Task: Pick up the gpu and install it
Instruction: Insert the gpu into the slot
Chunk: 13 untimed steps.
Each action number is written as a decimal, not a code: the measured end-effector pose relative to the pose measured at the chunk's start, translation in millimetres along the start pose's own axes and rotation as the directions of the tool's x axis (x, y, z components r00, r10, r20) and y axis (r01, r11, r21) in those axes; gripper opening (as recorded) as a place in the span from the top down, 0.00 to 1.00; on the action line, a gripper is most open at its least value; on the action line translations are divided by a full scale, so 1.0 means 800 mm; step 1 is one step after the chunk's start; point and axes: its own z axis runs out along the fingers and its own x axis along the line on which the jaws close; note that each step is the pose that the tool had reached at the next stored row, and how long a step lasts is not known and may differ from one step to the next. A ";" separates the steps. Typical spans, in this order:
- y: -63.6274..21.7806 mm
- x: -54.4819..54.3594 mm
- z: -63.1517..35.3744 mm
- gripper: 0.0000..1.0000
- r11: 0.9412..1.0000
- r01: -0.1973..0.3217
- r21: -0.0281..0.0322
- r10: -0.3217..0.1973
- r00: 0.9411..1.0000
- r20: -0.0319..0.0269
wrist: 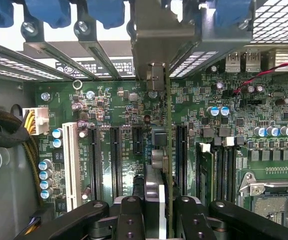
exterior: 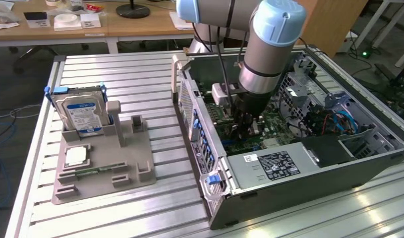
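Inside the open computer case (exterior: 360, 148), toward the exterior view's right, the gripper (wrist: 165, 207) is clamped on the top edge of the gpu (wrist: 167, 145), which stands edge-on over the motherboard (wrist: 264, 115) among its expansion slots (wrist: 116, 155). The thin, stiff card looks light but fragile, best pinched by its bare edge and kept straight, not twisted. The wrist view gives the card's line against the slots and rear bracket; the exterior view instead shows the arm (exterior: 268, 54) reaching down into the case, with the hard drive (exterior: 83, 111) left in its holder (exterior: 139, 171) on the table (exterior: 122, 69).
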 end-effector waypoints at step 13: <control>0.002 -0.001 0.005 0.72 1.000 0.000 0.000 0.000 1.000 0.000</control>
